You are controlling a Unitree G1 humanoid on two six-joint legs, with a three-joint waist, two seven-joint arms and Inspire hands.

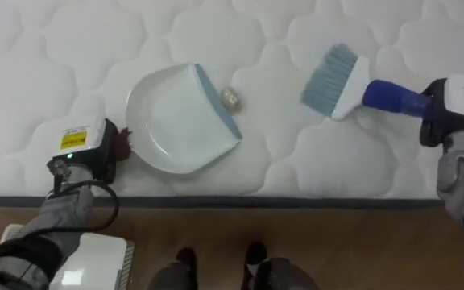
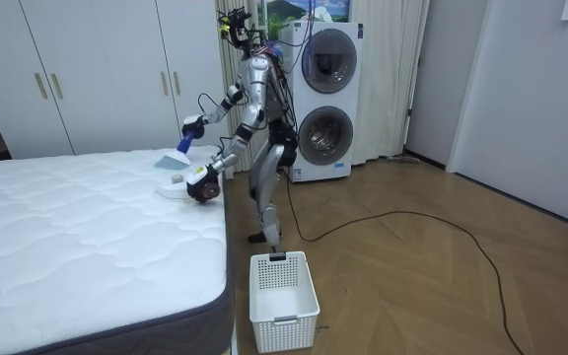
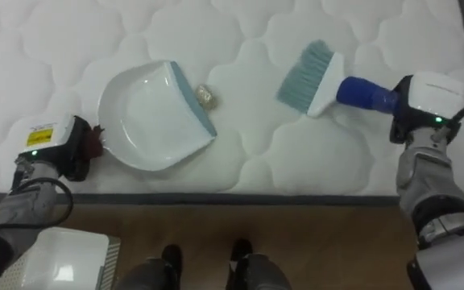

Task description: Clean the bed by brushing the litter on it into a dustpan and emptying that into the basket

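Note:
A white dustpan [image 1: 171,121] with a blue-grey lip lies flat on the quilted white mattress [image 1: 296,161]. My left hand [image 1: 87,149] sits at its left end, curled round the dark handle. A small crumpled paper ball [image 1: 229,98] rests on the mattress right against the pan's lip. To the right, my right hand [image 1: 449,113] is shut on the blue handle of a hand brush [image 1: 333,76]. The brush's pale blue bristles point toward the ball from a short way off. I stand at the bed's edge, bent slightly over it.
A white slatted laundry basket [image 2: 282,286] stands on the wood floor by my feet, at the bed's corner. Stacked washing machines [image 2: 321,99] are behind me. The mattress edge [image 1: 216,200] runs across the bottom of the eye views.

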